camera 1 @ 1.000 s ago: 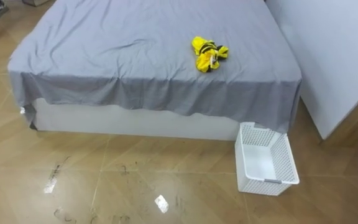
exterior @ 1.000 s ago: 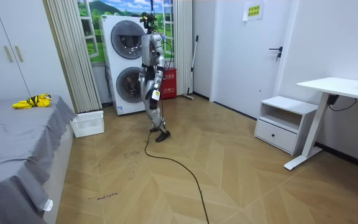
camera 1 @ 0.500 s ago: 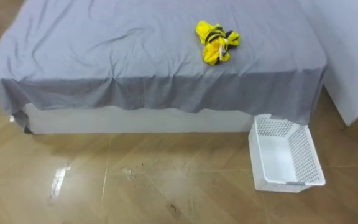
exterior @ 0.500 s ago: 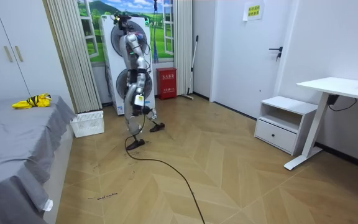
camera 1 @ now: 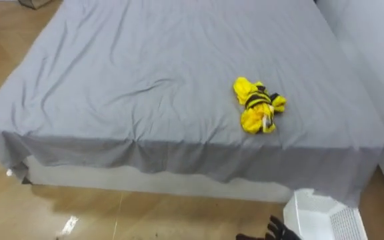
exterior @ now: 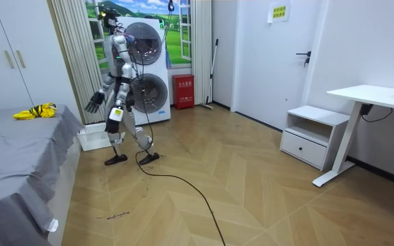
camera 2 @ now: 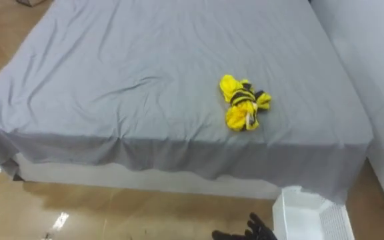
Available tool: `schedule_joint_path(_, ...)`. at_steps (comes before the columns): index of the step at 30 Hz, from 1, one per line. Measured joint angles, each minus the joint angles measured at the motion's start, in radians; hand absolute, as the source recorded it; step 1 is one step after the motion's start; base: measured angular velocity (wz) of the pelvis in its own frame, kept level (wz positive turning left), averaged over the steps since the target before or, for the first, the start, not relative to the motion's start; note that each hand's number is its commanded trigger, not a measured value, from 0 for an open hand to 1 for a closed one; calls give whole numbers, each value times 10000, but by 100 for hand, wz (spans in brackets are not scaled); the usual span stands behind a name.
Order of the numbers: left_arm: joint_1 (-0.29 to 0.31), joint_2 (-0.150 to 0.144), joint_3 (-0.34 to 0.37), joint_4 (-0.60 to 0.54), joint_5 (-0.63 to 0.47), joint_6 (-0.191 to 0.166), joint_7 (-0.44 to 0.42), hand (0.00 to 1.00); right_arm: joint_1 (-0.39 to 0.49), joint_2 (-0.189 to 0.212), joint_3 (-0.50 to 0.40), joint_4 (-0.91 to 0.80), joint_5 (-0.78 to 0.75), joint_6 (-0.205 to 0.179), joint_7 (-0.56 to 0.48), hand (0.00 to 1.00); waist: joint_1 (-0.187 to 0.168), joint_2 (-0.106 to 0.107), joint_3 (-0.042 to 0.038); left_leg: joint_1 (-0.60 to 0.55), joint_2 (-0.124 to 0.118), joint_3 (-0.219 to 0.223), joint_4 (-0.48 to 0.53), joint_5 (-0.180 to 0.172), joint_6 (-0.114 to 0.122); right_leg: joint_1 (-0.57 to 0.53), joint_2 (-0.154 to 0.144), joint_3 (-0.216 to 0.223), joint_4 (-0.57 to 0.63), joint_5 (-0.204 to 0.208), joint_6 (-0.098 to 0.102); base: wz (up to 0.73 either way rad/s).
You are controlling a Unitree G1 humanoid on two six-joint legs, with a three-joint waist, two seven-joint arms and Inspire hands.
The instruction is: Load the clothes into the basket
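In the left eye view, the yellow-and-black clothes (camera 1: 259,105) lay bunched on the bed (camera 1: 145,80), towards its right near corner. The white basket (camera 1: 322,217) stood on the floor below that corner. Beside it was the right hand (camera 1: 280,231), fingers spread and empty.

In the room view, the robot stood near the bed's corner, right hand reaching toward it. The left hand (exterior: 117,113) hung low, its grip unreadable.

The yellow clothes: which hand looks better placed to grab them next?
Probably the right. The right hand, fingers open, is out in front on the same side as the yellow clothes on the bed and the basket. The left hand hangs by the hip.
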Motion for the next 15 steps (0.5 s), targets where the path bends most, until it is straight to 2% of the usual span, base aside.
schedule_joint_path(1,31,22,24,9,8,-14,-66,0,-20,21,9,-392,107,-29,21,0,170,75,28,156,221,173,72,33,-271,138,190,-119,189,-199,-153,-20)
schedule_joint_path(3,149,69,156,13,90,-15,-80,0,-94,38,10,-774,152,-157,82,0,233,127,36,327,480,278,472,180,-543,384,394,-371,424,-572,-349,-22)
schedule_joint_path(4,274,80,267,17,105,-24,-98,0,-40,35,18,-1029,159,-217,111,0,226,79,59,187,594,421,1440,349,-831,759,425,-426,395,-808,-462,-7)
schedule_joint_path(5,364,81,275,13,103,-54,-105,0,-10,20,48,-1132,183,-236,116,0,198,68,65,67,711,549,2044,496,-1051,1027,467,-399,251,-865,-478,4)
schedule_joint_path(6,390,79,279,4,105,-121,-128,0,6,-4,159,-1334,220,-248,112,0,98,39,76,-281,882,687,3267,957,-1275,1620,549,-323,-171,-958,-485,4)
schedule_joint_path(7,416,66,294,30,105,-137,-184,0,-38,-16,302,-1435,322,-388,110,0,50,-31,124,-702,1095,750,4386,1262,-1298,2139,602,-176,-623,-1066,-464,5)
schedule_joint_path(8,448,62,295,39,78,-136,-218,0,-68,-2,334,-1454,322,-455,108,0,11,-50,137,-942,1236,868,4725,1215,-1274,2339,624,-166,-793,-1075,-473,9)
schedule_joint_path(9,393,49,294,-41,21,-146,-227,0,-96,13,387,-1521,314,-519,92,0,-17,-145,197,-1399,1389,1028,4997,986,-1188,2670,621,-109,-1043,-1084,-482,0)
schedule_joint_path(10,367,37,227,-208,-68,-153,-223,0,-152,10,428,-1563,311,-512,39,0,64,-239,208,-1924,1397,1092,4829,708,-1132,2814,596,41,-1194,-1093,-467,-12)
schedule_joint_path(11,367,23,226,-289,-66,-156,-225,0,-209,15,424,-1586,307,-505,15,0,122,-259,219,-2200,1381,1084,4663,601,-1119,2864,594,126,-1257,-1093,-465,-33)
schedule_joint_path(12,367,6,233,-326,-56,-190,-232,0,-242,19,404,-1778,207,-479,-32,0,133,-255,215,-2697,1357,1067,4007,496,-1162,2916,594,214,-1374,-1097,-458,-35)
schedule_joint_path(13,369,12,249,-327,-52,-192,-232,0,-162,23,391,-2135,111,-429,-114,0,140,-238,203,-3070,1347,1049,3025,543,-1161,2909,594,315,-1390,-1124,-410,-32)
schedule_joint_path(14,372,8,267,-342,-34,-192,-235,0,-127,13,379,-2336,61,-393,-157,0,153,-213,187,-3223,1324,1039,2466,644,-1172,2900,602,383,-1387,-1145,-375,-41)
schedule_joint_path(15,403,13,345,-409,10,-191,-252,0,-105,44,377,-2632,-87,-312,-228,0,171,-257,141,-3331,1212,1069,2067,1103,-752,2878,569,588,-1356,-1200,-283,-35)
